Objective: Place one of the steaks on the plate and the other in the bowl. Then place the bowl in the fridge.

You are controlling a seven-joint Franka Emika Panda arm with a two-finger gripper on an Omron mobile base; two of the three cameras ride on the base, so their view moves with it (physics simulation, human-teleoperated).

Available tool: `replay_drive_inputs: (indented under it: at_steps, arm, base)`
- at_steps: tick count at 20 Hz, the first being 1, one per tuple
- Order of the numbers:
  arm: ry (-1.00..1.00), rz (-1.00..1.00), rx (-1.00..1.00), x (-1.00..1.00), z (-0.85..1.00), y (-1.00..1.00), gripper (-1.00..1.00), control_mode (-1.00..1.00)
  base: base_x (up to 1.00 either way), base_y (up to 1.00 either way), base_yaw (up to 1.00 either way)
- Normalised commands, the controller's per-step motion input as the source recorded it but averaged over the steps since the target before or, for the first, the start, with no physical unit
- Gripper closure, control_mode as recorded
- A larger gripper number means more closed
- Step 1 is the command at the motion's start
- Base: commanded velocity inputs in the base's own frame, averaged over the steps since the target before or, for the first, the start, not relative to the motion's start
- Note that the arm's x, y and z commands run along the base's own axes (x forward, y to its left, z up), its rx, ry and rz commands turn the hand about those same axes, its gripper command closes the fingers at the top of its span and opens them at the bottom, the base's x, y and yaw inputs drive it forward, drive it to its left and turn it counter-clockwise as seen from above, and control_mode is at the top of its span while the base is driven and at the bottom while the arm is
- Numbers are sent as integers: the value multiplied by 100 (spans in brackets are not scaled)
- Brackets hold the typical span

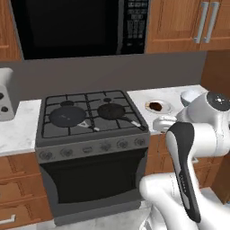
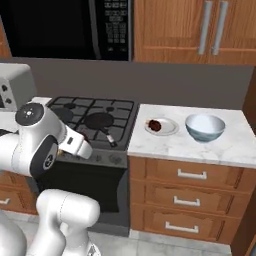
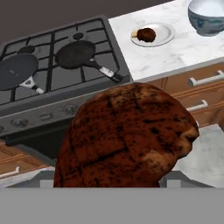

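Fingertips hidden behind a steak (image 3: 127,138) looming large right at the claw, so probably clamped wide on it. Second steak (image 2: 155,125) resting on the plate (image 2: 169,129), just left of the bowl (image 2: 205,127). Bowl half cut off behind the arm in the left base view.

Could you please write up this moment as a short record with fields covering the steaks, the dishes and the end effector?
steak on plate: one steak lies on the plate, on the counter right of the stove
second steak: a large brown steak sits right in front of the hand camera, apparently held at the end effector
bowl: bowl stands upright on the counter beside the plate, nothing visible inside
stove: two dark pans on the burners
done so far: plate step done, bowl step not yet
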Motion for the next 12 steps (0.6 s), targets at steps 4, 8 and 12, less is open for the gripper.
replay_drive_inputs:
  at_steps: [4, 8, 12]
  arm:
    - [0, 0, 0, 0, 0, 0, 100, 100]
    - [0, 0, 0, 0, 0, 0, 100, 100]
    - [0, 0, 0, 0, 0, 0, 100, 100]
  base:
    - [49, -100, -2]
    - [75, -96, -5]
    - [86, -28, -17]
